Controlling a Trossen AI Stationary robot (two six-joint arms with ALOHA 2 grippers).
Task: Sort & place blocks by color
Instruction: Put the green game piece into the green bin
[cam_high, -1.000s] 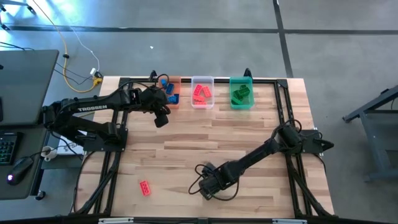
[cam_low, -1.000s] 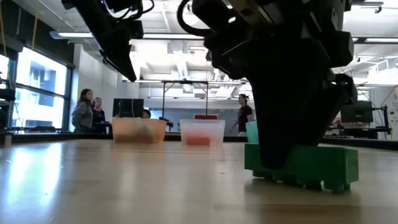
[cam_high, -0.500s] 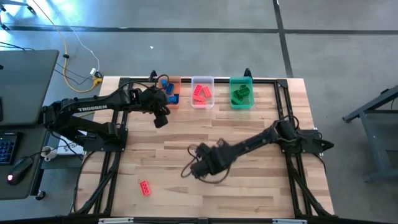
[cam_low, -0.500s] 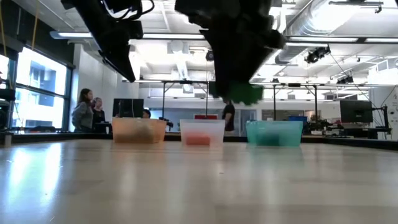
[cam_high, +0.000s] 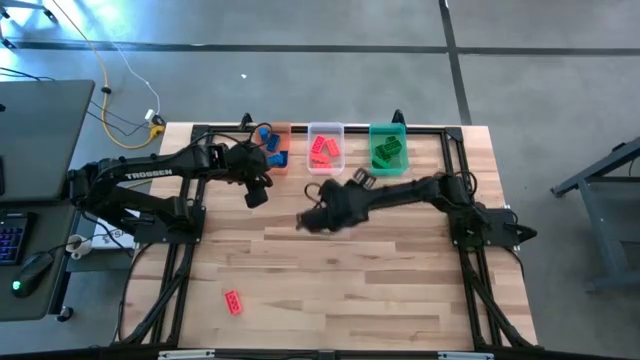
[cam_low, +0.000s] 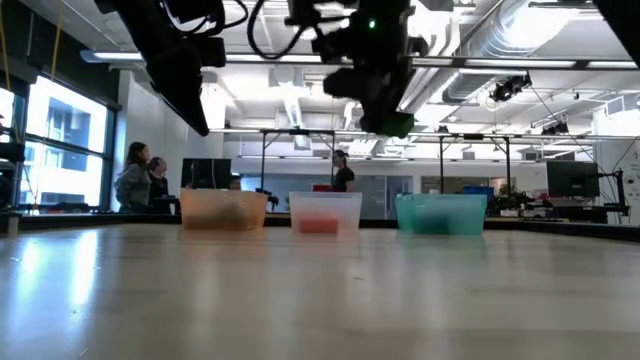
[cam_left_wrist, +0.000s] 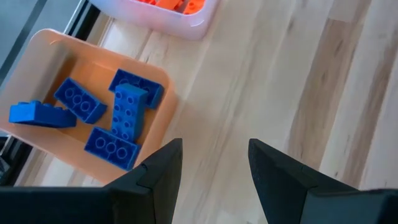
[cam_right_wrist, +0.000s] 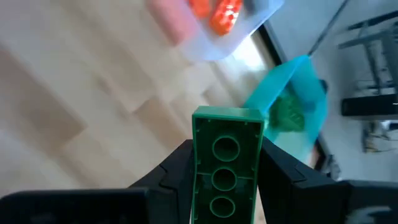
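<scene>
My right gripper (cam_high: 318, 214) hangs above the table's middle, shut on a green block (cam_right_wrist: 226, 155), which shows as a green tip (cam_low: 393, 124) under the fingers in the low view. My left gripper (cam_high: 256, 193) waits open beside the orange bin (cam_high: 279, 150), which holds several blue blocks (cam_left_wrist: 118, 115). The clear bin (cam_high: 325, 150) holds red blocks and the green bin (cam_high: 388, 148) holds green ones. A single red block (cam_high: 232, 301) lies flat on the table near its front left. My right gripper pinches the green block between its two fingers (cam_right_wrist: 177, 165), one on each long side (cam_right_wrist: 196, 163). The block lies along the fingers, its hollow underside facing the wrist camera and its free end (cam_right_wrist: 227, 114) past the fingertips. It is lifted clear of the table.
The three bins stand in a row along the table's far edge, seen in the low view as orange (cam_low: 223, 210), clear (cam_low: 325, 212) and green (cam_low: 441, 213). People stand in the room beyond the table. Bare wood lies between the bins and the near edge.
My right gripper has risen from the table near its front edge with the green block, lifting it clear, and has swung toward the far edge and the bins, staying shut on the block.
</scene>
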